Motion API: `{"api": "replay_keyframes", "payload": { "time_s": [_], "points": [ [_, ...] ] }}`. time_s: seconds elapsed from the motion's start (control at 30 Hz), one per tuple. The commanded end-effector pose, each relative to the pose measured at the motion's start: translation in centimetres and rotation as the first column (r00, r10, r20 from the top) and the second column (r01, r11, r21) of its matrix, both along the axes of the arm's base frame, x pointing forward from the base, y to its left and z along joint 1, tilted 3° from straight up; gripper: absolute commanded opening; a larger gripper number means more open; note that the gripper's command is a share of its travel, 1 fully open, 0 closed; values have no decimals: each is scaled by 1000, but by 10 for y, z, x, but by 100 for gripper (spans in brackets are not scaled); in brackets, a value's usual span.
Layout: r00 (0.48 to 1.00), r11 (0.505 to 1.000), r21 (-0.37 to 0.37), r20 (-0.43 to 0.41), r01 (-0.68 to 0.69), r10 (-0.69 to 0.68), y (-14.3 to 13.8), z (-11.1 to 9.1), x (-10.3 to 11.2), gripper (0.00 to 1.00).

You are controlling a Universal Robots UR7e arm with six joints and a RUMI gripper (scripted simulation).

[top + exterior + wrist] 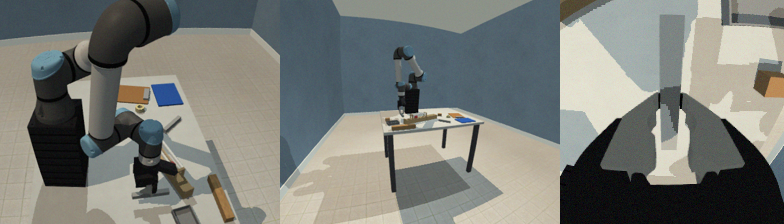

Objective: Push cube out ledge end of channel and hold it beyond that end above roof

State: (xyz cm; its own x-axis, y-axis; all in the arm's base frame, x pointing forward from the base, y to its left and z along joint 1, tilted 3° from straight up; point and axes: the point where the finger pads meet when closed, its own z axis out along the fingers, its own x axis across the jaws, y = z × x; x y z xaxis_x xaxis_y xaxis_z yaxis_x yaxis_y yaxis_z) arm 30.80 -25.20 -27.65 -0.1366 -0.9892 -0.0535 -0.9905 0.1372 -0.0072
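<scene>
My gripper (153,189) (402,114) (669,94) is shut on a flat grey bar (163,193) (672,47), which points away from the fingers in the wrist view. The bar is held level above the table, its shadow apart from it. The wooden channel (185,192) (421,119) lies beside the gripper, on its right in the top view, with pale rails as a roof. The red cube (416,117) is inside the channel under the roof; the arm mostly hides it in the top view. The channel's far end is hidden there by the arm.
A grey tray (198,217) (392,123) and a long wooden block (221,199) (403,127) lie near the channel's near end. A second grey bar (172,124) (444,120), a tape roll (136,109), an orange clipboard (132,94) and a blue folder (167,94) (465,120) lie farther back.
</scene>
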Motion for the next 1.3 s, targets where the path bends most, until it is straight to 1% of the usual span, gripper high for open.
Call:
{"api": "replay_keyframes", "payload": {
  "time_s": [0.0, 0.2, 0.4, 0.7, 1.27],
  "points": [
    [1000, 1000, 0, 0, 0, 0, -1, 19, 0, 0],
    [1000, 1000, 0, 0, 0, 0, -3, 41, 0, 0],
    [1000, 1000, 0, 0, 0, 0, -3, 57, -1, 0],
    [1000, 1000, 0, 0, 0, 0, -4, 65, -1, 0],
    [1000, 1000, 0, 0, 0, 0, -4, 65, -1, 0]
  ]
}}
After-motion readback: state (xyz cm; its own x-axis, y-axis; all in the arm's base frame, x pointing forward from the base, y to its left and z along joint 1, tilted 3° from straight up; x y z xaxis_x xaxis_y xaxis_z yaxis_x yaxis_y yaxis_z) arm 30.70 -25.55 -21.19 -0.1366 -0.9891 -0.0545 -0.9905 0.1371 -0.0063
